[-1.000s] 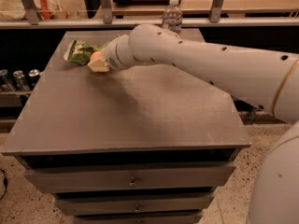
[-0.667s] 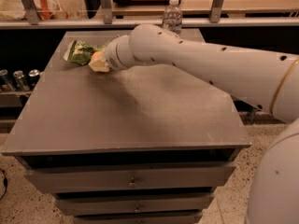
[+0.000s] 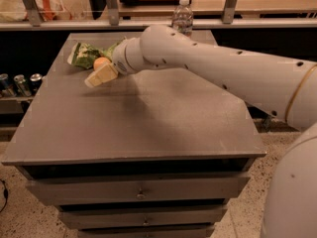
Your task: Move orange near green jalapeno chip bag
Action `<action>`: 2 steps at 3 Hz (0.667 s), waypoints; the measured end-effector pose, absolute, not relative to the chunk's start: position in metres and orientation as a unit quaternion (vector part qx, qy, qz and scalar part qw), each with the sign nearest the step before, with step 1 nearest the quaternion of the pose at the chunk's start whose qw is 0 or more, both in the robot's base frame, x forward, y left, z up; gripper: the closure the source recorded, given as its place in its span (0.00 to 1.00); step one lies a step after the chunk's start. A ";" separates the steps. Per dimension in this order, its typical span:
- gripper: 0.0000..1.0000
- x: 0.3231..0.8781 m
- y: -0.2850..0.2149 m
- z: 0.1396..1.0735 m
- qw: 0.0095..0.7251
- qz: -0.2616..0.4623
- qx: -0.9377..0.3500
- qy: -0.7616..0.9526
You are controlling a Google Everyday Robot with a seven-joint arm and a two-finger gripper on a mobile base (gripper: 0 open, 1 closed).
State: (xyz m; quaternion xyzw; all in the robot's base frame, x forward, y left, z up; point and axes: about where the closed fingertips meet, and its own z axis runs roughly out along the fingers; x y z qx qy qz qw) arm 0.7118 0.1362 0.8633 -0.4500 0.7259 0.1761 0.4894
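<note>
The orange (image 3: 100, 62) rests on the grey table (image 3: 148, 118) at its far left, right beside the green jalapeno chip bag (image 3: 84, 54), which lies crumpled at the back-left corner. My gripper (image 3: 94, 72) reaches in from the right at the end of the white arm (image 3: 208, 66). It stands open around the orange. One cream finger (image 3: 101, 75) lies in front of the orange, and the other is hidden behind it. Part of the bag is hidden by my wrist.
A clear water bottle (image 3: 182, 17) stands at the table's back edge behind my arm. Several cans (image 3: 20, 83) sit on a lower shelf to the left. The table has drawers (image 3: 141, 192) below its front edge.
The near finger has dropped toward the front left, and the orange, partly hidden before, now shows above it next to the bag. The arm has barely shifted.
</note>
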 end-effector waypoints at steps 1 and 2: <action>0.00 0.705 0.122 0.864 0.494 0.196 -0.462 0.711; 0.00 0.703 0.118 0.864 0.496 0.196 -0.463 0.708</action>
